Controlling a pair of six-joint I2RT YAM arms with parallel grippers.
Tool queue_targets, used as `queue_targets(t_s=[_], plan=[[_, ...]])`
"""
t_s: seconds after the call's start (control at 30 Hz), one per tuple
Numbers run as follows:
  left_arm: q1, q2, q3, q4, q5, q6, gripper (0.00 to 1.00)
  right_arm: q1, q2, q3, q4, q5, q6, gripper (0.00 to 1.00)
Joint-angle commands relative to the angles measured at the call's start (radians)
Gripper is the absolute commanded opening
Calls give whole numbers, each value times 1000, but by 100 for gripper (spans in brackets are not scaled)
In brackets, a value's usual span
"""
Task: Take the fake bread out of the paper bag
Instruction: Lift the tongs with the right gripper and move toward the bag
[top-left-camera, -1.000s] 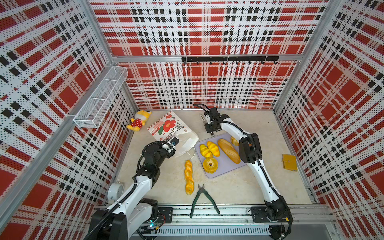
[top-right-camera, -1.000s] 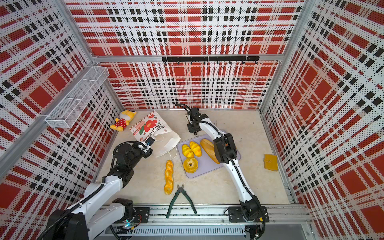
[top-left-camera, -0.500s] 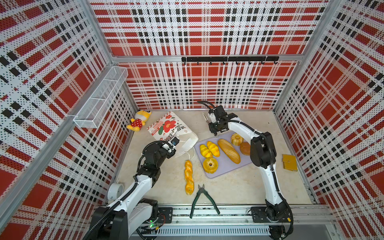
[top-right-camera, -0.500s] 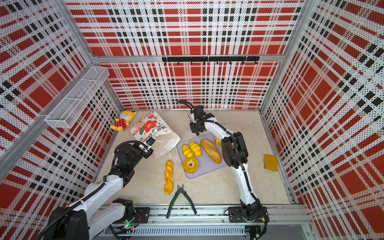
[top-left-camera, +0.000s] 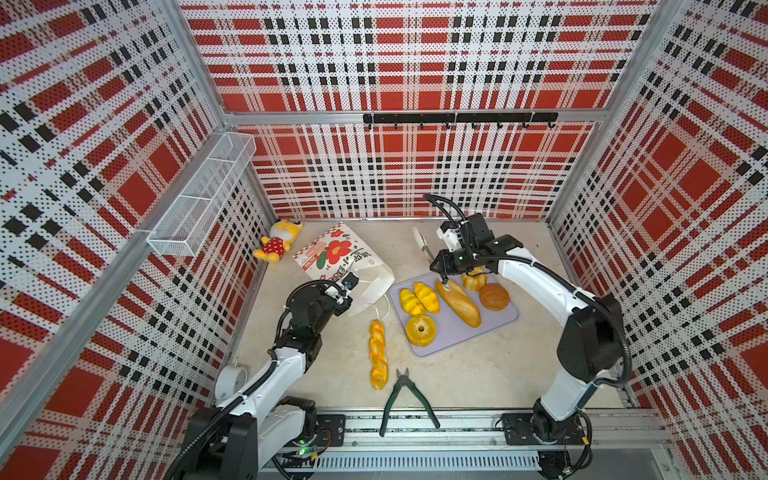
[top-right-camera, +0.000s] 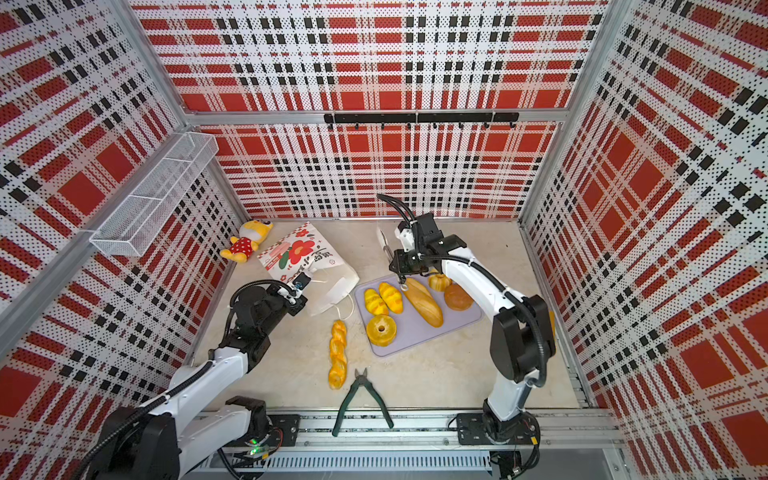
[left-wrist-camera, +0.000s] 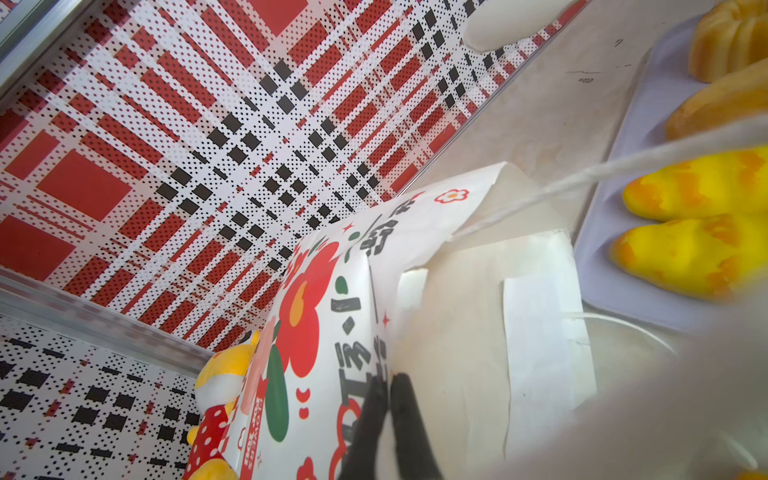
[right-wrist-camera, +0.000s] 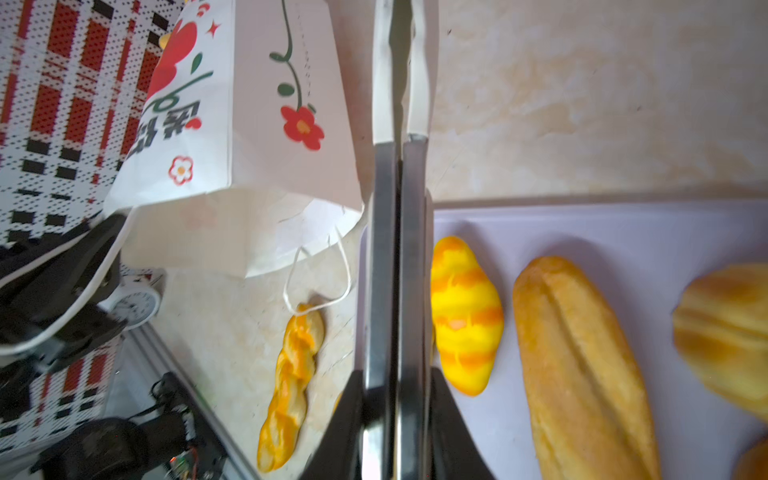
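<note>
Green-handled cutters (top-left-camera: 401, 392) are lying spread on the counter (top-left-camera: 478, 374) by the front rail (top-left-camera: 415, 424), well short of both jaws. Twisted braid (top-left-camera: 378, 357) is lying loose on the counter on the near side of the left jaws, between them and the cutters. The bag's cord handle (right-wrist-camera: 318, 286) is touching its far end.

Left jaws are pressed together, pinching the mouth rim of the paper bag (top-left-camera: 340, 257). Black fingertips (left-wrist-camera: 374, 407) are clamping the paper edge. Bag is lying on its side, mouth facing the tray, bottom pointing to the far left corner. Deeper inside it: can't tell.

Lilac tray (top-left-camera: 451, 338) is sitting flat just right of the left jaws, its near-left edge almost touching the bag mouth. It is carrying six pieces of the fake bread (top-left-camera: 459, 303): ring (top-left-camera: 421, 330), left croissant (top-left-camera: 411, 302), right croissant (top-left-camera: 427, 297), long loaf (top-right-camera: 424, 307), fluted cake (top-left-camera: 473, 280), round bun (top-left-camera: 494, 296).

Right jaws are closed on a pair of tongs, hanging over the bare strip between bag and tray. The tongs' white tips are pointing toward the back wall (top-left-camera: 395, 166). Open counter is running beyond them to that wall.

Beyond the left jaws, plush doll (top-left-camera: 276, 245) is lying against the left wall (top-left-camera: 241, 249), just past the bag's bottom. Wire basket (top-left-camera: 203, 195) is hanging on the left wall, hook rail (top-left-camera: 457, 118) on the back wall, both well above the jaws.
</note>
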Motion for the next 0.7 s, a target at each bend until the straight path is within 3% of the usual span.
queue_targets(t_s=[0.0, 0.3, 0.67], plan=[[4, 0, 5, 39, 13, -17, 0, 34, -105, -95, 36, -87, 85, 0], [4, -5, 4, 41, 20, -25, 0, 166, -267, -313, 116, -177, 234, 0], [-9, -8, 2, 44, 39, -30, 0, 302, -136, -237, 257, -226, 303, 0]])
